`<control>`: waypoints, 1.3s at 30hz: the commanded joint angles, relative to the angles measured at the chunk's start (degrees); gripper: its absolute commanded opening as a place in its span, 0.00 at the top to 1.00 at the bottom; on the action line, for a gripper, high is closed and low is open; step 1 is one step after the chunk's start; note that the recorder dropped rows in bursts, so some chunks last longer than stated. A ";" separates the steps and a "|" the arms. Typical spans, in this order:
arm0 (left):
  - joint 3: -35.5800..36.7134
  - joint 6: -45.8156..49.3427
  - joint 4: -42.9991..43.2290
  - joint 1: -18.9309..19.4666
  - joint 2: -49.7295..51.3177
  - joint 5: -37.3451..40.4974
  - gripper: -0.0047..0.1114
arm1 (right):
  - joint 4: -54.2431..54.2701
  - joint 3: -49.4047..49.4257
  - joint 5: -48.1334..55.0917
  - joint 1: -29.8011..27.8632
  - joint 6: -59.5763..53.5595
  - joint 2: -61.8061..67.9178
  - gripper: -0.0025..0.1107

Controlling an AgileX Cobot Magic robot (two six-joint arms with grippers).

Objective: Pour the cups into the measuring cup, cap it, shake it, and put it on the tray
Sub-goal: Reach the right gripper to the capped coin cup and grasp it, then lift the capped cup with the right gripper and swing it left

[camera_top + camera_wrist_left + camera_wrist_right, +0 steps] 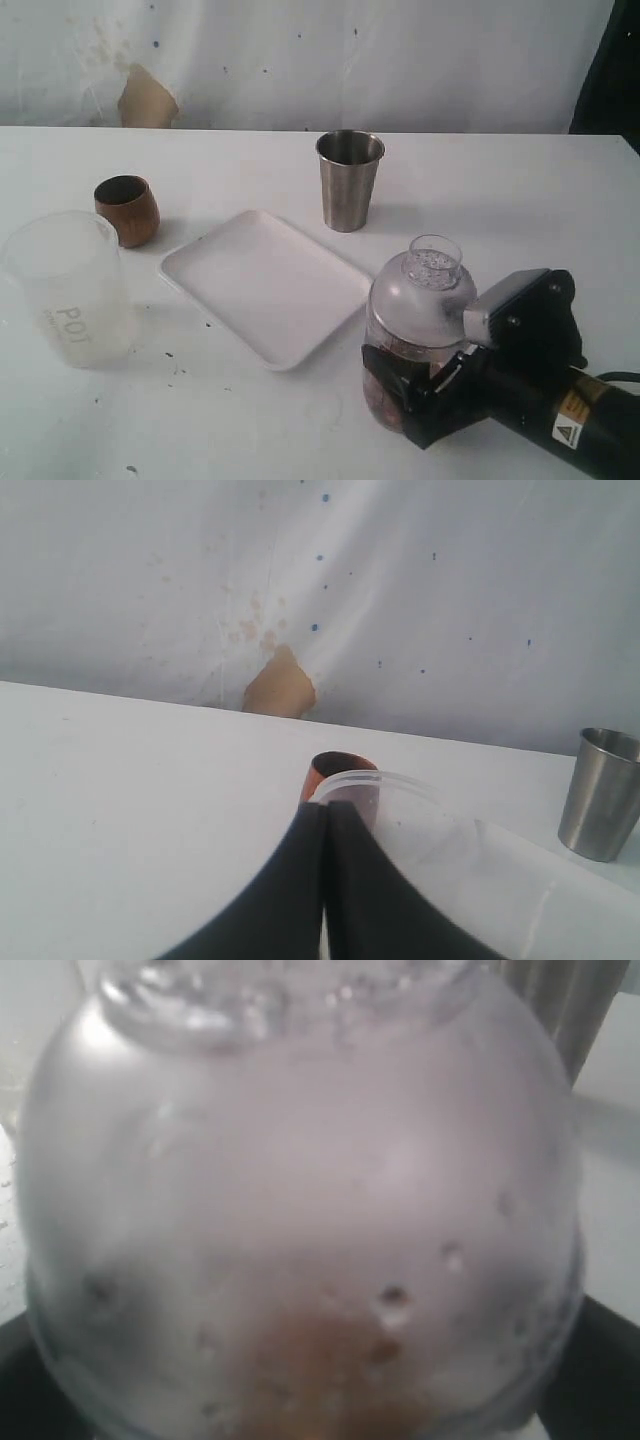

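The measuring cup (418, 330) stands upright on the white worktop (520, 200), just off the tray's (262, 285) near right corner and not on it. A clear domed cap (432, 262) sits on top, the wall is fogged, and brown matter lies at the bottom. The right pincer (405, 385) flanks the cup's lower part; whether its jaws press the wall or stand just clear cannot be told. The steel tumbler (349, 180) stands behind the tray. To the tray's left are the wooden cup (128, 210) and the frosted container (70, 290) marked "POT". The left pincer (325, 810) has its jaws together, holding nothing.
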 commanded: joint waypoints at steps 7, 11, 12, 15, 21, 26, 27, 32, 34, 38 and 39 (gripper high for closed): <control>0.32 0.12 -0.16 0.02 -0.16 -0.05 0.96 | -0.40 -2.63 -7.80 0.03 0.69 8.98 0.18; 0.32 0.12 -0.16 0.02 -0.16 -0.05 0.96 | -0.40 -3.11 -8.55 0.03 0.69 10.33 0.19; 0.32 0.12 -0.16 0.02 -0.16 -0.05 0.96 | -0.13 -3.11 -8.69 0.03 0.69 10.42 0.20; 0.32 0.12 -0.16 0.02 -0.16 -0.05 0.96 | -0.15 -3.11 -8.59 0.03 0.69 10.47 0.29; 0.32 0.12 -0.16 0.02 -0.16 -0.05 0.96 | -0.15 -3.11 -8.64 0.03 0.93 10.47 0.72; 0.32 0.12 -0.16 0.02 -0.16 -0.05 0.96 | -0.15 -3.11 -13.48 0.03 1.14 10.47 0.98; 0.32 0.12 -0.16 0.02 -0.16 -0.05 0.96 | -0.15 -3.11 -16.73 0.03 2.09 10.18 0.98; 0.32 0.12 -0.16 0.02 -0.16 -0.05 0.96 | -0.11 -4.43 -16.76 0.03 5.56 5.66 0.98; 0.32 0.12 -0.16 0.02 -0.16 -0.05 0.96 | -0.11 -5.13 -16.76 0.03 6.32 2.70 0.98; 0.32 0.12 -0.16 0.02 -0.16 -0.05 0.96 | -1.19 -6.53 -16.76 0.03 8.48 -2.95 0.98; 0.32 0.12 -0.16 0.02 -0.16 -0.05 0.96 | -3.85 -7.73 -16.76 0.14 11.87 -3.92 0.98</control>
